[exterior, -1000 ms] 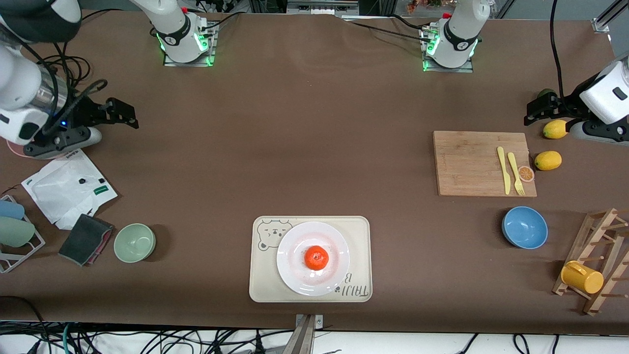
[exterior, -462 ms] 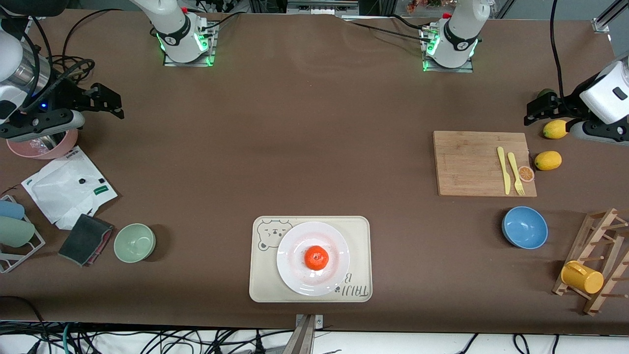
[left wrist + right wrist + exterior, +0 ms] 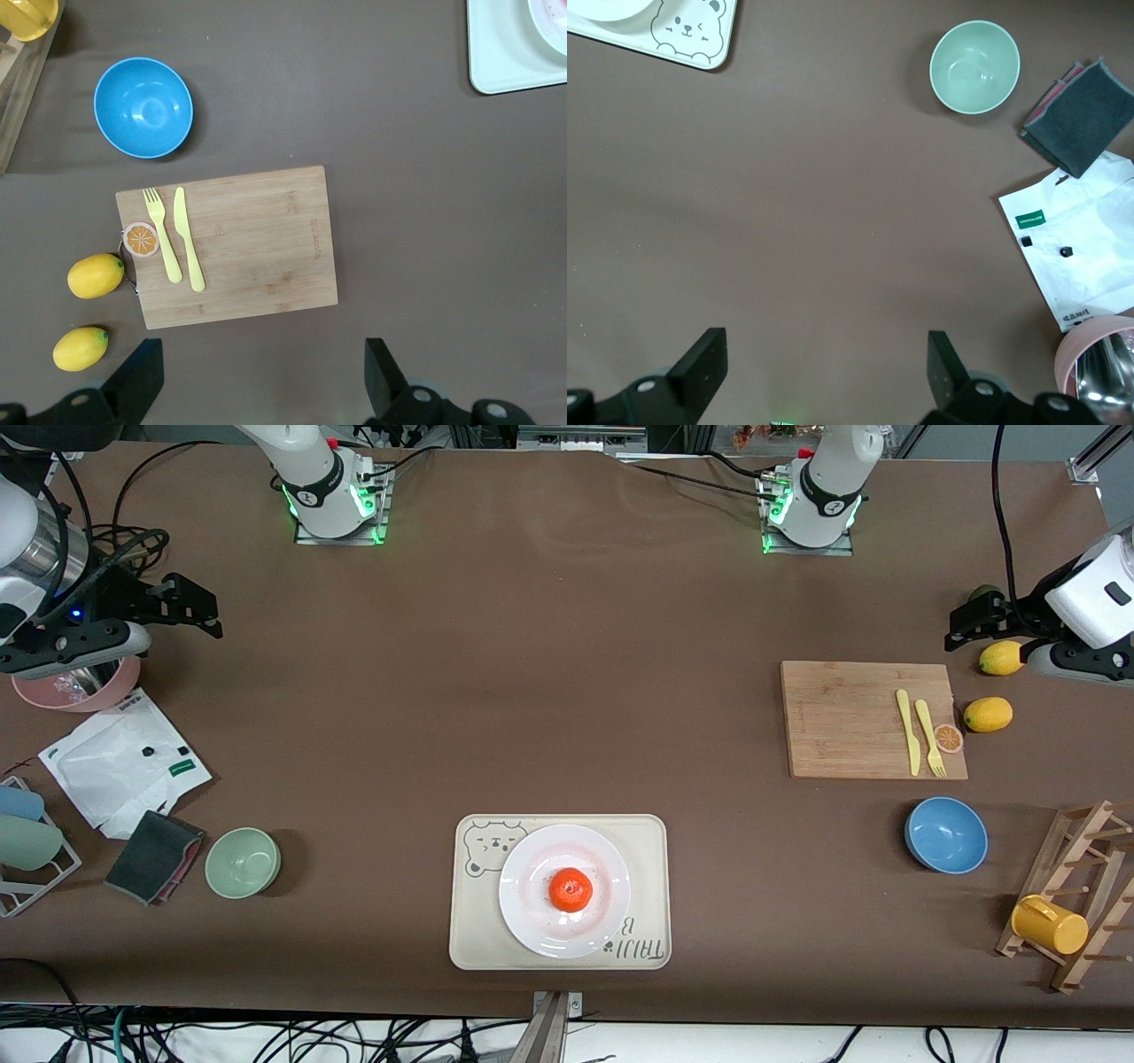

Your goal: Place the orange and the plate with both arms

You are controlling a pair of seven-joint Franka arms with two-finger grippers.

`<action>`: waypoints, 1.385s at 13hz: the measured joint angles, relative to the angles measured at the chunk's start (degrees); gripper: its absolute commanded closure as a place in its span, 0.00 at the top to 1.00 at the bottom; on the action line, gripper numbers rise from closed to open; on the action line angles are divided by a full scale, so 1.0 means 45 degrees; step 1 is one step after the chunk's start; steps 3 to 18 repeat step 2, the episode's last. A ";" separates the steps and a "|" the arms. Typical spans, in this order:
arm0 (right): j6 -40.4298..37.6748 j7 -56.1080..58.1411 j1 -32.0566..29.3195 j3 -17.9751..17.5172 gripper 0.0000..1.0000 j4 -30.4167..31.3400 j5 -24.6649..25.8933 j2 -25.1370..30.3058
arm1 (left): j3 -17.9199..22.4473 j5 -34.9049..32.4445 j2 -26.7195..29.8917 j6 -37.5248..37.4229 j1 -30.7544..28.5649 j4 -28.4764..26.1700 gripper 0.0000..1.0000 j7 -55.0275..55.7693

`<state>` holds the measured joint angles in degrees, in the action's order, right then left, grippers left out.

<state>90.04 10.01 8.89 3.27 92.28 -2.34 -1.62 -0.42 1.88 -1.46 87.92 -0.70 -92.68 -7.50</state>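
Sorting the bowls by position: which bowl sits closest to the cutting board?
The blue bowl, on the table just nearer the front camera than the wooden cutting board. The green bowl and pink bowl both sit toward the right arm's end.

Bear tray (image 3: 651, 841) sits near cam. Wood board (image 3: 850, 717) w/ yellow knife (image 3: 907, 732) & fork (image 3: 929, 737) on it, 2 lemons (image 3: 988, 714) beside. Blue bowl (image 3: 946, 834), green bowl (image 3: 243, 862) nearer cam.
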 measured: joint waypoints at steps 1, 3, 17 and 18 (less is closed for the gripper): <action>0.0000 -0.0004 0.0000 0.0000 1.00 0.0000 0.0000 -0.0043 | 0.0000 0.0000 0.0000 0.0000 0.0000 0.0000 1.00 0.0000; -0.0001 -0.0009 -0.0002 0.0001 1.00 0.0000 0.0000 -0.0066 | 0.0000 0.0000 0.0000 0.0000 0.0000 0.0000 1.00 0.0000; -0.0001 -0.0009 -0.0002 0.0001 1.00 0.0000 0.0000 -0.0066 | 0.0000 0.0000 0.0000 0.0000 0.0000 0.0000 1.00 0.0000; -0.0001 -0.0009 -0.0002 0.0001 1.00 0.0000 0.0000 -0.0066 | 0.0000 0.0000 0.0000 0.0000 0.0000 0.0000 1.00 0.0000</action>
